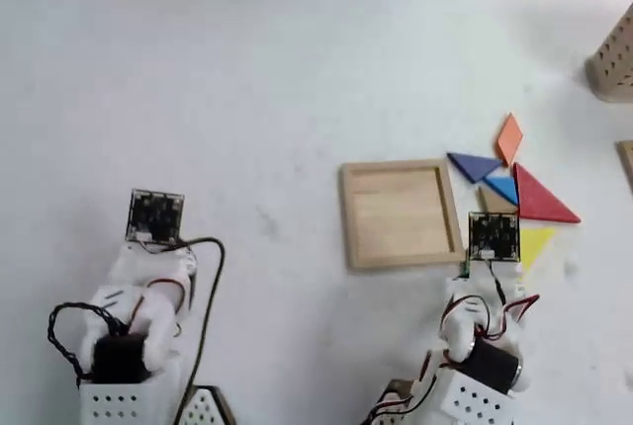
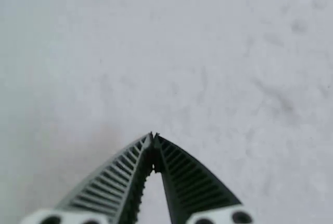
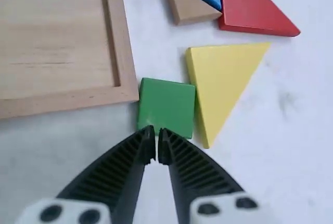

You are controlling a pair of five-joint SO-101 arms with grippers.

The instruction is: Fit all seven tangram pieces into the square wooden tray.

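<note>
Right gripper (image 3: 156,146): closed, empty. Green square (image 3: 166,107), at tray's (image 3: 120,41) 5 o'clock corner: your closed tips may shove it, not grasp.

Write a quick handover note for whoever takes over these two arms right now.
Left gripper: shut, over bare table.
Right gripper: shut, tips at the green square by the tray's corner.
Tray: empty.
The other pieces lie loose beside it: yellow triangle, red triangle, tan triangle, light blue triangle, dark blue triangle, orange piece.
Done: nothing placed.
Left: all seven pieces.
</note>
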